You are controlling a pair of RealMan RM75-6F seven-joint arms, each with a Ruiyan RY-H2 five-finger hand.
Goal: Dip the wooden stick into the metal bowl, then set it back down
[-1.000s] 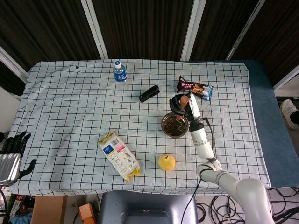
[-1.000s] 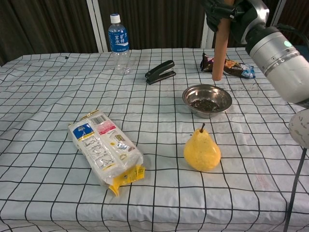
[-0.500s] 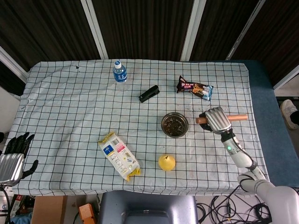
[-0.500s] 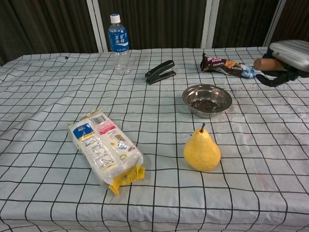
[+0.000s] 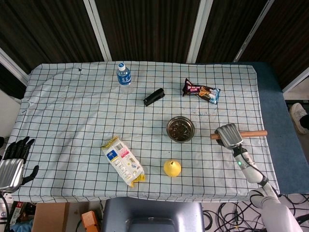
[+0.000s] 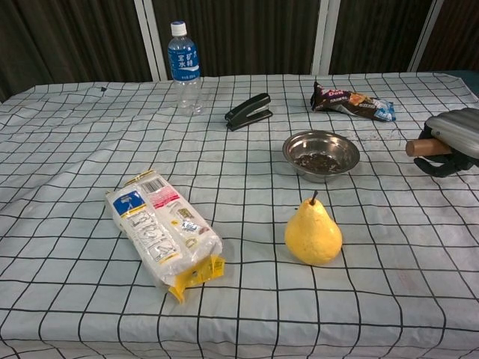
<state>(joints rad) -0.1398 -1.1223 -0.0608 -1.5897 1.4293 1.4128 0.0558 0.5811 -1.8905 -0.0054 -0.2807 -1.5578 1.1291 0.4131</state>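
Note:
The metal bowl [image 5: 180, 129] [image 6: 321, 155] with dark bits inside sits right of the table's middle. My right hand [image 5: 230, 136] [image 6: 453, 140] is to the bowl's right, low over the cloth, and grips the wooden stick [image 5: 253, 133] [image 6: 426, 146] lying roughly level; the stick's ends poke out on both sides of the hand in the head view. My left hand [image 5: 13, 157] hangs off the table's left front corner, holding nothing, fingers apart; the chest view does not show it.
A yellow pear [image 5: 172, 167] [image 6: 313, 232] stands in front of the bowl. A pack of wipes lies front left, a stapler [image 5: 153, 96] [image 6: 248, 111], a water bottle [image 5: 123, 74] [image 6: 184, 66] and a candy wrapper [image 5: 201, 91] [image 6: 349, 101] further back.
My right hand carried the stick from upright above the bowl out to the right and lower, turning it level. The left hand stayed put.

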